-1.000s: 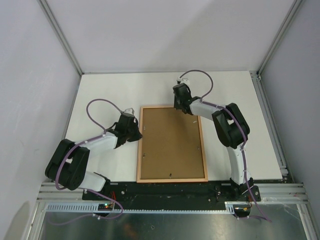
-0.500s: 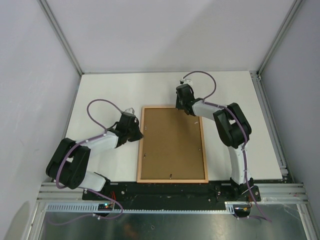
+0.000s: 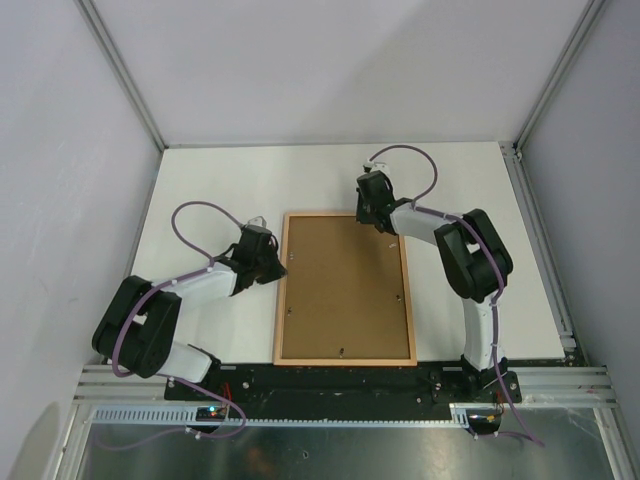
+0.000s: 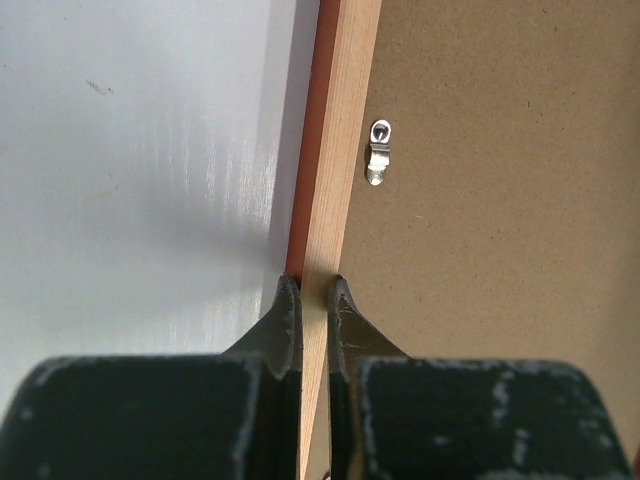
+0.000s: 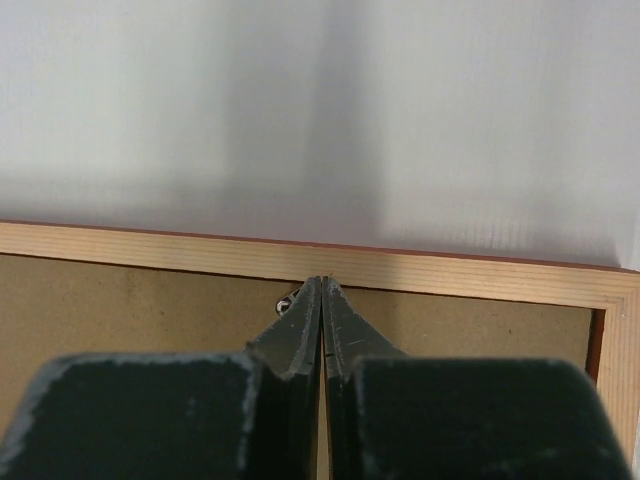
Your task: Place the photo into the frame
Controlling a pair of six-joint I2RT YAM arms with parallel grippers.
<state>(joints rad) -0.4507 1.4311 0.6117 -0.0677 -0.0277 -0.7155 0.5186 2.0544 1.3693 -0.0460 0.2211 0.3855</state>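
At table [image 3: 220,190] centre: the frame [image 3: 344,359], face down, pale wood back up, backing board [image 3: 343,290] seated; the photo is unseen, presumably beneath. Left gripper [image 4: 313,285] pinches the left rail. Right gripper [image 5: 321,285], pressed together, has edged rightward along the far rail to a metal tab [image 5: 286,303]: probably the fastening stage.

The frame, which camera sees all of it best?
The top view: the whole frame lies back-up, all four edges visible. The left wrist shows only one side rail between its fingers; the right wrist shows just the far rail and a corner.
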